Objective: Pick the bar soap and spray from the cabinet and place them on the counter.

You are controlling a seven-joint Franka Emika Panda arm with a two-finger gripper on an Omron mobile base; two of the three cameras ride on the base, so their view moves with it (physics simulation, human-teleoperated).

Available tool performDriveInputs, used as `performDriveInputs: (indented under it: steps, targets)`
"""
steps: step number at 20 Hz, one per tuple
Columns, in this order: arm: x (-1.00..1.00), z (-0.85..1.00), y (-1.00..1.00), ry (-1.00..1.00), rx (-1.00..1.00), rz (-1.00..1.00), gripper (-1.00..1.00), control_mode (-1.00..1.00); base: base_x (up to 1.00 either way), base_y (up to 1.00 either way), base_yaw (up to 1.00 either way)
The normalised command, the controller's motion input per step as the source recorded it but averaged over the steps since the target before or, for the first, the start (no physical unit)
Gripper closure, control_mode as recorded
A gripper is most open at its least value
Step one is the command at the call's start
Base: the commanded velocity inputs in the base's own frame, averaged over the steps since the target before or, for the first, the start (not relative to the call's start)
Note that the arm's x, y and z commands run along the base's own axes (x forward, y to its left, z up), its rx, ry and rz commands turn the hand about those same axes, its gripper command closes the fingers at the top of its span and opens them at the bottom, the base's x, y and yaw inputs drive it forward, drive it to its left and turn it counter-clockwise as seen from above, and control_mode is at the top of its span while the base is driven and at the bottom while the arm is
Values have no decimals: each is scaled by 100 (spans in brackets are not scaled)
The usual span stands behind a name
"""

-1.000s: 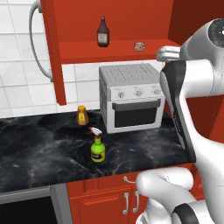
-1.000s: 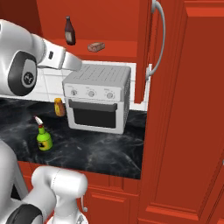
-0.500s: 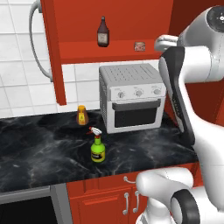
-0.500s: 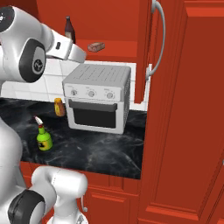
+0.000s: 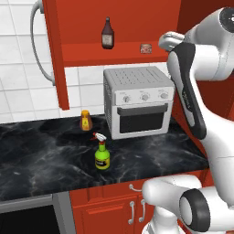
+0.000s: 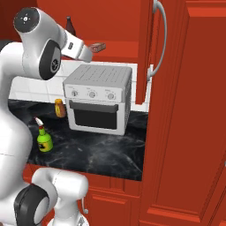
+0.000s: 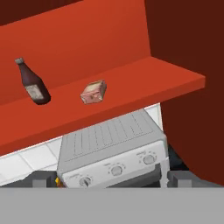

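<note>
Red cabinet (image 5: 114,23) panels and white wall tiles frame the black marble bench (image 5: 41,160), where the spray (image 5: 102,151) already stands upright, well below the end effector (image 6: 81,49) and nearer the robot, in front of a small orange bottle (image 5: 85,120). The end effector hangs raised at shelf height, empty, its jaws spread wide. Just ahead of it, on the red shelf (image 7: 144,76) above the toaster oven (image 5: 137,100), lies the bar soap (image 7: 93,92); a dark brown bottle (image 7: 34,83) stands farther off to one side. The soap looks light and rigid, probably slick on its smooth faces, and low enough that the fingers have little height to catch. Closing across its two long sides, near the middle, seems the surest hold.
</note>
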Motion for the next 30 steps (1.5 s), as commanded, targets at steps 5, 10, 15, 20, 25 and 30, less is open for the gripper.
performDriveInputs:
  steps: [5,10,15,20,25,30]
  targets:
    - [31,0,0,-6,0,1,-100,-100,0,0,0]
    - [39,-1,0,0,0,0,-100,-100,0,0,0]
    - [45,0,0,0,2,2,-100,-100,0,0,0]
    - [40,0,2,0,1,4,-100,-100,0,0,0]
    - [35,0,0,0,0,2,-100,-100,0,0,0]
    - [28,0,0,0,0,0,-100,-100,0,0,0]
